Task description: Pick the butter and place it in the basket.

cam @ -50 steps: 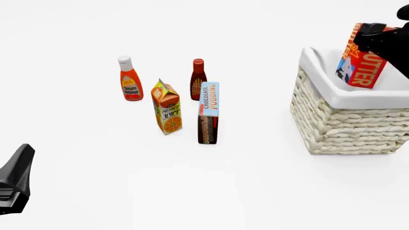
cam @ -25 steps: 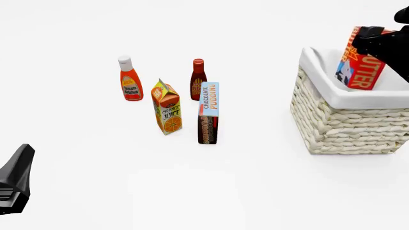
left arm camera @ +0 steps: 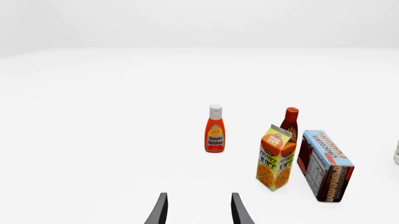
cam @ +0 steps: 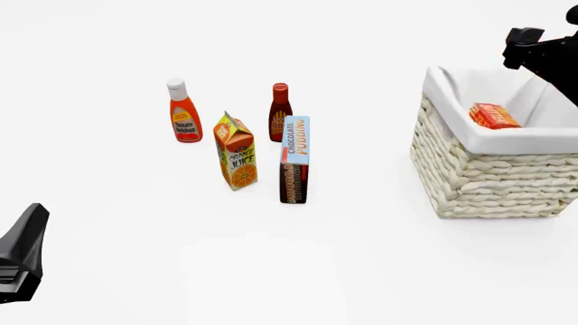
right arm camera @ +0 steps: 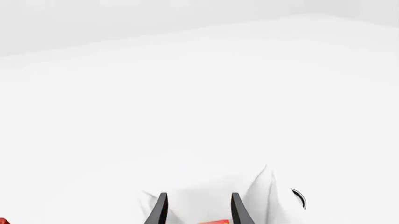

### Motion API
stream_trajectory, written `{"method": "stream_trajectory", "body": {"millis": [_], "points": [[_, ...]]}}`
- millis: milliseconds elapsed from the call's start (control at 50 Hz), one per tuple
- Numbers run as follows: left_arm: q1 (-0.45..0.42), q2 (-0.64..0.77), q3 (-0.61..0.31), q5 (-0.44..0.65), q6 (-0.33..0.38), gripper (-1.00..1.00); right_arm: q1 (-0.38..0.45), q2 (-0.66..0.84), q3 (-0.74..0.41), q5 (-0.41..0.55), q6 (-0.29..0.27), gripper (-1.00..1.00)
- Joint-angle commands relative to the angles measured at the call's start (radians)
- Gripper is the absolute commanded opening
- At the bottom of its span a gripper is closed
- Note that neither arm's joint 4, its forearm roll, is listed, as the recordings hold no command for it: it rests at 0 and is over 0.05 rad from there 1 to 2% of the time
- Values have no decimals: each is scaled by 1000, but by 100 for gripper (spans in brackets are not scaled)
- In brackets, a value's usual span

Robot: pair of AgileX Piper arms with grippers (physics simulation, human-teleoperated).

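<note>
Front view showed the butter (cam: 493, 116) lying inside the basket (cam: 492, 179), low against the white cloth lining and touching nothing else that I could see. I judged the placement done. I assessed the butter as a light, stiff cardboard box with smooth printed faces; it should slip a little under hard pads, and the sound hold would be across its 2 broad flat faces, near the middle, with modest pressure so the card does not dent. My right gripper (right arm camera: 196, 210) stood above the basket's far rim with its fingers spread apart and nothing between them; a sliver of red showed below the fingertips in the right wrist view, clear of both fingers. My left gripper (left arm camera: 196, 210) was likewise spread and empty, low near the table on the arms' own side, well apart from the groceries. Standing undisturbed on the table were the ketchup bottle (cam: 184, 112), the orange juice carton (cam: 235, 152), a dark red sauce bottle (cam: 280, 112) and the chocolate pudding box (cam: 294, 160), the carton and pudding box close beside one another.
</note>
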Motion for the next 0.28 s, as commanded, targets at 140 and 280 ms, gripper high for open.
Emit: {"method": "stream_trajectory", "body": {"millis": [140,280], "points": [[0,0,0,0,0,100,1,-6,-3,4,4,100],[0,0,0,0,0,100,2,-24,0,12,6,100]]}}
